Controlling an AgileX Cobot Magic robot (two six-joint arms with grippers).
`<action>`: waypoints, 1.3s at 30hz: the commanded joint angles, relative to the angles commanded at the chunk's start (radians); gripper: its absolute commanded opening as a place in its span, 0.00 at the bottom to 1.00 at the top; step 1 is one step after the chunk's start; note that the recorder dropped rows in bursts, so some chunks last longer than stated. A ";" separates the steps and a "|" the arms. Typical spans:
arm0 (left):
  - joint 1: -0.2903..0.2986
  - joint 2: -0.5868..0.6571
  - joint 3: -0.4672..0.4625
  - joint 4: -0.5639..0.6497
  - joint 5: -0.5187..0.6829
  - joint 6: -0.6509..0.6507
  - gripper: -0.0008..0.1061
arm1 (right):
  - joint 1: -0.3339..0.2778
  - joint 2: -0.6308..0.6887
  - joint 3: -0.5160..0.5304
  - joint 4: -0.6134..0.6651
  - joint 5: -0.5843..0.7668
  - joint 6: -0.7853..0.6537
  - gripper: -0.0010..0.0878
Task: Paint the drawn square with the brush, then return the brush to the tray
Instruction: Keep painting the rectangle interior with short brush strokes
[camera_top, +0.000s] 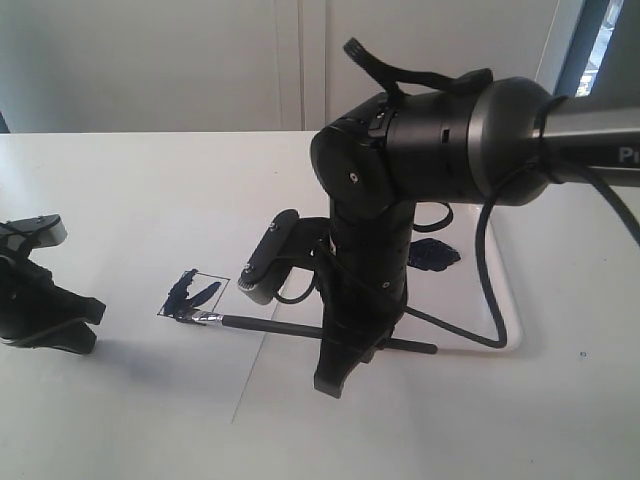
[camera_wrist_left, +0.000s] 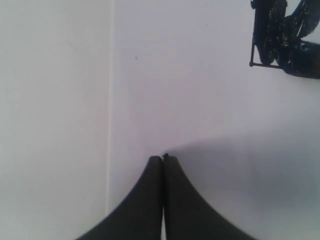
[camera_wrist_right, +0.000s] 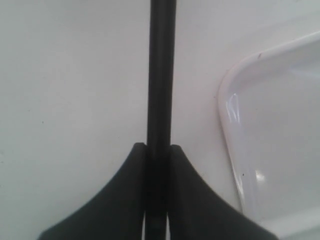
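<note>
The drawn square (camera_top: 192, 296) on the white paper carries dark blue smears; the left wrist view catches its corner (camera_wrist_left: 280, 42). The brush (camera_top: 290, 327) lies nearly level above the paper, its bristle tip touching the square's near edge and its handle end reaching toward the tray. My right gripper (camera_top: 345, 345) is shut on the brush's black handle (camera_wrist_right: 161, 75). The tray (camera_top: 505, 300) sits behind the right arm, with its dark paint blob (camera_top: 433, 255) showing; its rim (camera_wrist_right: 227, 125) lies beside the handle. My left gripper (camera_wrist_left: 163, 159) is shut and empty, held up in the air left of the square.
The white paper sheet (camera_top: 130, 260) covers the table's middle, its edge (camera_wrist_left: 109, 100) running under the left gripper. A black cable (camera_top: 485, 270) loops from the right arm over the tray. A wall stands behind the table.
</note>
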 joint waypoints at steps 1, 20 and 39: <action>0.000 0.000 0.000 0.000 0.000 0.000 0.01 | 0.000 0.000 0.000 -0.002 0.002 0.000 0.01; 0.000 0.000 0.000 0.000 0.004 -0.002 0.01 | 0.000 -0.004 0.000 -0.053 0.052 0.041 0.01; 0.000 0.000 0.000 0.000 0.004 -0.006 0.01 | 0.000 -0.007 0.000 -0.053 0.100 0.041 0.01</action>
